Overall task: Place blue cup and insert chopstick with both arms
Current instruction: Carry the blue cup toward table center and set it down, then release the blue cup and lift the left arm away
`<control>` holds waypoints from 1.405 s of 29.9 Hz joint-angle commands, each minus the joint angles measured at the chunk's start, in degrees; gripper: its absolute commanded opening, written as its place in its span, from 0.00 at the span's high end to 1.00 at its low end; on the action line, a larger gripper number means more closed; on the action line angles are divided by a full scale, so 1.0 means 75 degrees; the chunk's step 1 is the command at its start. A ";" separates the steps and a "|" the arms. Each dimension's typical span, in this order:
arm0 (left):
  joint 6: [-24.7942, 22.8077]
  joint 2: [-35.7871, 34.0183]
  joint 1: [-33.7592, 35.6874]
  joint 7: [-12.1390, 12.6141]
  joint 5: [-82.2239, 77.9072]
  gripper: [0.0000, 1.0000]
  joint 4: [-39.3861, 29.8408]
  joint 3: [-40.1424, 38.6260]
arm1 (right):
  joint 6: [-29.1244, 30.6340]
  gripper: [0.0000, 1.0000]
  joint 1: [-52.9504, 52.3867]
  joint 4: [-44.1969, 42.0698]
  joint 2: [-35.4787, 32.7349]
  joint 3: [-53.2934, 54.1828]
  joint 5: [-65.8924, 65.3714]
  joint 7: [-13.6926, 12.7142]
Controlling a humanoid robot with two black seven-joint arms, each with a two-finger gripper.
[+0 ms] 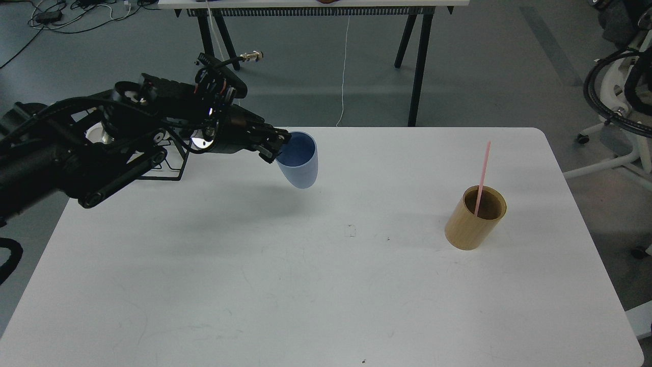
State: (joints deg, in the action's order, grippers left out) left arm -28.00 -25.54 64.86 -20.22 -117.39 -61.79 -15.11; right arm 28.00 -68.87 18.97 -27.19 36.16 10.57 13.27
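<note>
My left gripper [279, 144] is shut on the near rim of the pale-blue cup [300, 163] and holds it in the air above the white table [326, 285], left of centre towards the back. The cup hangs mouth up, slightly tilted. The pink chopstick [482, 176] stands leaning in the tan bamboo cylinder [473, 218] on the table's right side. My right gripper is out of view.
The black wire rack [170, 163] with white mugs sits at the table's back left, mostly hidden behind my left arm. A trestle table [316, 30] stands behind on the floor. A cabled stand [616, 102] is off the right edge.
</note>
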 commanded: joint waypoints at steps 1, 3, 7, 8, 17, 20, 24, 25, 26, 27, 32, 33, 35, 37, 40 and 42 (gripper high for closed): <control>0.0000 0.0708 0.0095 0.0059 -0.0051 0.99 0.0001 0.0653 | 0.0000 0.01 -0.0017 0.0002 -0.0030 -0.0029 -0.0003 -0.0012; 0.0000 0.1083 0.0048 0.0257 -0.0051 0.99 0.0001 0.0993 | 0.0000 0.01 0.0018 0.0002 -0.0042 -0.0040 -0.0003 -0.0012; 0.0000 0.1600 -0.0127 0.0691 -0.0051 0.98 0.0024 0.1287 | 0.0000 0.01 0.0053 0.0002 -0.0030 -0.0122 -0.0014 -0.0012; 0.0000 0.1635 -0.0221 0.0750 -0.0063 0.98 0.0048 0.1334 | 0.0000 0.01 0.0053 0.0002 -0.0030 -0.0146 -0.0003 0.0000; 0.0000 0.1917 -0.0549 0.0996 -0.0379 0.96 0.0223 0.1381 | 0.0000 0.01 0.0100 0.0049 -0.0042 -0.0193 -0.0003 -0.0012; 0.0000 0.1917 -0.0585 0.0938 -0.0391 0.93 0.0399 0.1381 | 0.0000 0.01 0.0159 0.0049 -0.0042 -0.0193 -0.0003 0.0000; 0.0000 0.1800 -0.0585 0.0880 -0.0356 0.80 0.0306 0.1264 | 0.0000 0.01 0.0229 0.0061 -0.0124 -0.0193 -0.0003 0.0000; 0.0000 0.1776 -0.0573 0.0856 -0.0333 0.73 0.0294 0.1252 | 0.0000 0.01 0.0264 0.0072 -0.0171 -0.0193 -0.0003 0.0000; 0.0000 0.1765 -0.0573 0.0856 -0.0309 0.68 0.0294 0.1241 | 0.0000 0.01 0.0299 0.0107 -0.0206 -0.0193 -0.0003 0.0000; 0.0000 0.1753 -0.0573 0.0844 -0.0298 0.66 0.0282 0.1183 | 0.0000 0.01 0.0334 0.0119 -0.0229 -0.0204 -0.0003 0.0000; 0.0000 0.1543 -0.0643 0.0587 0.0099 0.64 0.0271 0.0469 | 0.0000 0.01 0.0475 0.0178 -0.0276 -0.0683 -0.0050 0.0011; 0.0000 0.1461 -0.0655 0.0505 0.0333 0.63 0.0282 0.0177 | 0.0000 0.01 0.0475 0.0178 -0.0335 -0.0963 -0.0085 0.0023; 0.0000 0.1355 -0.0667 0.0365 0.0906 0.58 0.0364 -0.0548 | 0.0000 0.01 0.0452 0.0178 -0.0533 -0.1468 -0.0166 0.0046; 0.0000 0.1308 -0.0714 0.0212 0.1609 0.41 0.0434 -0.1392 | 0.0000 0.01 0.0428 0.0364 -0.0709 -0.1902 -0.0365 0.0058; 0.0000 0.1366 -0.0947 0.0165 0.3002 0.00 0.1053 -0.2658 | 0.0000 0.01 0.0440 0.0937 -0.1165 -0.2231 -0.1066 0.0093; 0.0380 0.1389 -0.1077 0.0095 0.4010 0.00 0.1406 -0.3047 | 0.0000 0.01 0.0475 0.1522 -0.1552 -0.2255 -0.1675 0.0093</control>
State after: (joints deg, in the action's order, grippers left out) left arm -27.69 -15.43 58.24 -18.80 -97.62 -55.20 -32.37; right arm 28.00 -65.60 24.97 -35.09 20.24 3.87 13.86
